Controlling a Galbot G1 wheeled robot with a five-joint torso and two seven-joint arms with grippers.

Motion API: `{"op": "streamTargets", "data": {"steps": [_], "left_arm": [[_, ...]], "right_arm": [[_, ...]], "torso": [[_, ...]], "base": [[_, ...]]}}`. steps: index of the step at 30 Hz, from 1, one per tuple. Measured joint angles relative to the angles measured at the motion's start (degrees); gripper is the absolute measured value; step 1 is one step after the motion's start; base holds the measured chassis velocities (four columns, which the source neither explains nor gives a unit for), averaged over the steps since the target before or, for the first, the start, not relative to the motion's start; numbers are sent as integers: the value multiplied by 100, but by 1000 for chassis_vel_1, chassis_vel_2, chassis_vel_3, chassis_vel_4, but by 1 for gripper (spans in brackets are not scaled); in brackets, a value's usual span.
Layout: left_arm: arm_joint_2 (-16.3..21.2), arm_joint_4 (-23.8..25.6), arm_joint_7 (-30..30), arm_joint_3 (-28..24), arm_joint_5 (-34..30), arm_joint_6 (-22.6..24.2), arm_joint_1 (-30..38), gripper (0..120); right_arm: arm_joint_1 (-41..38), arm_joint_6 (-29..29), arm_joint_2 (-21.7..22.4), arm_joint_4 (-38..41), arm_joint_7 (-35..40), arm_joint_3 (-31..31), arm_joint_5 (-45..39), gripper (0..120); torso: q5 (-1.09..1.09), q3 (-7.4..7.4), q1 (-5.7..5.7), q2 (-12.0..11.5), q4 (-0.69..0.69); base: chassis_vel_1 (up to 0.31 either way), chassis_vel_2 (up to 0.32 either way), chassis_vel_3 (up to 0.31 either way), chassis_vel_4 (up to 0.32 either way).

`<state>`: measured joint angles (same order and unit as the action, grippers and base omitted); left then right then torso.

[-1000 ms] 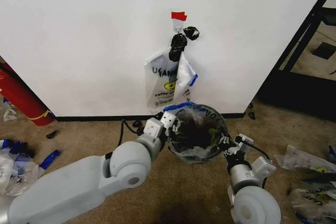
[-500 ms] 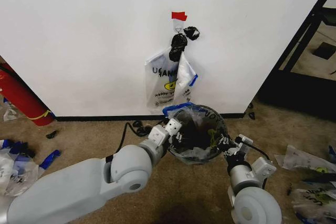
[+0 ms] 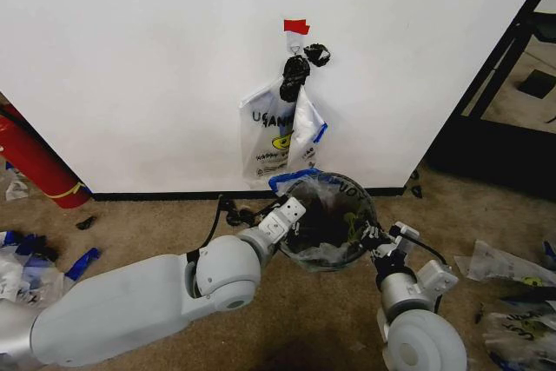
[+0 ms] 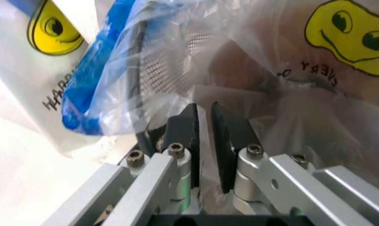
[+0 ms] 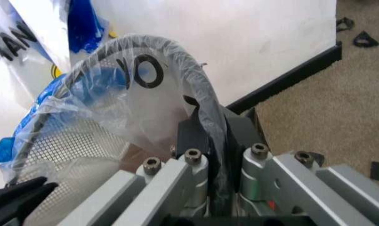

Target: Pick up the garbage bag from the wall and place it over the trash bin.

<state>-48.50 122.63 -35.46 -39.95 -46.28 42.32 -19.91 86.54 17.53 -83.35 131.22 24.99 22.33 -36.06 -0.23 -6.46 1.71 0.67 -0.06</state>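
Note:
A garbage bag [image 3: 276,132] with a yellow smiley hangs from the hook [image 3: 294,39] on the white wall [image 3: 139,58], under a black knotted clump [image 3: 297,71]. Below it stands the trash bin [image 3: 327,254], and a second translucent bag [image 3: 334,188] with a blue edge is draped over its rim. My left gripper [image 3: 292,213] is at the bin's left rim, part open with that bag's film [image 4: 283,108] between its fingers just inside the rim [image 4: 141,56]. On the bin's right side, my right gripper [image 3: 379,237] is shut on the film-covered rim [image 5: 176,52].
A long red cylinder [image 3: 30,162] leans at the left by the black baseboard [image 3: 165,195]. Loose plastic bags lie on the carpet at the left [image 3: 26,271] and right [image 3: 504,267]. A black frame [image 3: 504,49] stands at the right.
My left arm has swung right and its gripper has moved in against the bin's left rim. The bag's blue edge has stayed in place on the rim. The right gripper has stayed put.

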Motion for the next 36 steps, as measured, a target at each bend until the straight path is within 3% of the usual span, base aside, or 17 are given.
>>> {"op": "streamTargets", "data": {"steps": [6, 16, 28, 36], "left_arm": [[-24, -64, 286, -166, 696, -5, 82, 14], [63, -23, 286, -169, 779, -12, 66, 16], [127, 0, 259, -198, 764, -17, 35, 36], [198, -85, 490, -319, 1418, -20, 64, 29]], "right_arm": [[6, 5, -24, 38, 0, -10, -5, 1], [20, 15, -17, 69, 1, -6, -10, 1], [22, 30, -19, 87, 2, -6, -13, 1], [17, 34, -21, 91, 2, -29, -17, 1]], "torso": [[0, 0, 0, 0, 0], [0, 0, 0, 0, 0], [0, 0, 0, 0, 0], [0, 0, 0, 0, 0]], "base": [[0, 0, 0, 0], [0, 0, 0, 0], [0, 0, 0, 0], [0, 0, 0, 0]]}}
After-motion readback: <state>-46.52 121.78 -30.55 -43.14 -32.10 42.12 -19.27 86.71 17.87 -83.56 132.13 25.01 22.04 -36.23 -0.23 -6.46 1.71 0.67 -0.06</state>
